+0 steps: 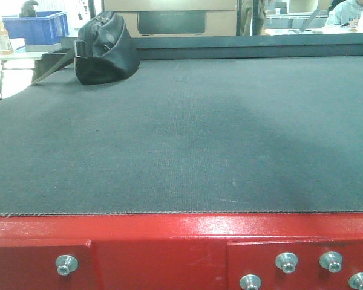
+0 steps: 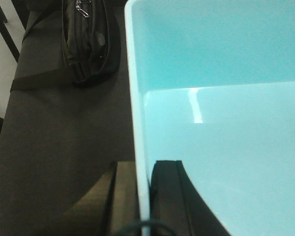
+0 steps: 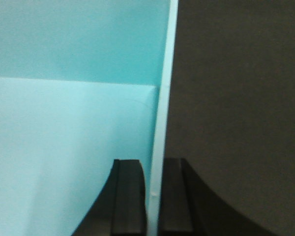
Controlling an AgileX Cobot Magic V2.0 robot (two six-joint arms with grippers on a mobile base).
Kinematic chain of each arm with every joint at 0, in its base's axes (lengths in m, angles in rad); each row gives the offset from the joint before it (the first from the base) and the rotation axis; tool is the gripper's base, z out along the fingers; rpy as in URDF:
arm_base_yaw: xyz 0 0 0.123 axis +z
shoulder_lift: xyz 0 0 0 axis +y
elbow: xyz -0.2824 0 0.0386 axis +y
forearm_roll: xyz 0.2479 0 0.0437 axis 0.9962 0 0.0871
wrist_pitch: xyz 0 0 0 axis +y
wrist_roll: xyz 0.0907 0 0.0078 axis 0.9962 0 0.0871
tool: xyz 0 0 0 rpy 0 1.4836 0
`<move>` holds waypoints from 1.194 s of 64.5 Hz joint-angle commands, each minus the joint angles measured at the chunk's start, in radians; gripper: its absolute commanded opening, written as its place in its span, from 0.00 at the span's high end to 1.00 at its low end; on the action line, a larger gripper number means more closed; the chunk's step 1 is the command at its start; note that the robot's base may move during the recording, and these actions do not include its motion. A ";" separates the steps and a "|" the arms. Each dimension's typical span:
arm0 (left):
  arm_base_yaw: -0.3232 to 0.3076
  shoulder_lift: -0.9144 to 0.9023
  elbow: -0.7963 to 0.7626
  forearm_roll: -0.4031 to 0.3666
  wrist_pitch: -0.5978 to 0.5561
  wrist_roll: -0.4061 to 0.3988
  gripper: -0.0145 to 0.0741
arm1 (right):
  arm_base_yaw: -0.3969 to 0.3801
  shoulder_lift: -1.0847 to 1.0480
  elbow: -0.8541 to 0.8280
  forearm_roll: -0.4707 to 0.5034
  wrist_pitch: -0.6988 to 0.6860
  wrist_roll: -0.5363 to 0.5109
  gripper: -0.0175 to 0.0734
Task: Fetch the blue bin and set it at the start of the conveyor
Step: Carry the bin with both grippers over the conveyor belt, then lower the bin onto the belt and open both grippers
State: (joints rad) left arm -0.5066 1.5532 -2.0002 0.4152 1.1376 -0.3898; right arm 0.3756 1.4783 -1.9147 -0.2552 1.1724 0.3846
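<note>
The blue bin (image 2: 221, 147) is a pale turquoise tub with smooth walls; it fills most of both wrist views and does not show in the front view. My left gripper (image 2: 143, 196) is shut on its left wall, one finger inside and one outside the thin rim. My right gripper (image 3: 155, 196) is shut the same way on the bin's (image 3: 64, 137) right wall. Dark grey belt (image 2: 64, 137) lies under the bin on both sides. The conveyor start (image 1: 181, 139) shows in the front view as grey belt ending at a glossy red frame (image 1: 169, 241) with silver bolts.
A black bag (image 1: 106, 51) with a strap lies on the belt at the far left, and in the left wrist view the bag (image 2: 86, 39) sits just beyond the bin's left corner. Behind are a dark blue crate (image 1: 39, 27), a bottle (image 1: 3, 39) and a seated person (image 1: 351, 12).
</note>
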 commanded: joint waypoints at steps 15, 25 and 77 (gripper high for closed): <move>0.005 0.027 0.005 -0.020 -0.003 -0.022 0.96 | -0.002 0.089 -0.014 0.008 -0.026 0.011 0.99; 0.016 0.071 0.091 -0.015 -0.041 -0.125 0.96 | -0.004 0.154 -0.014 0.008 -0.031 0.052 0.99; 0.112 0.233 0.533 -0.050 -0.580 -0.226 0.96 | -0.056 0.286 0.499 0.005 -0.634 0.112 0.99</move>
State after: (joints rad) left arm -0.3779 1.7707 -1.4608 0.3966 0.6519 -0.6124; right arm 0.3093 1.7670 -1.4211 -0.2774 0.6522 0.5057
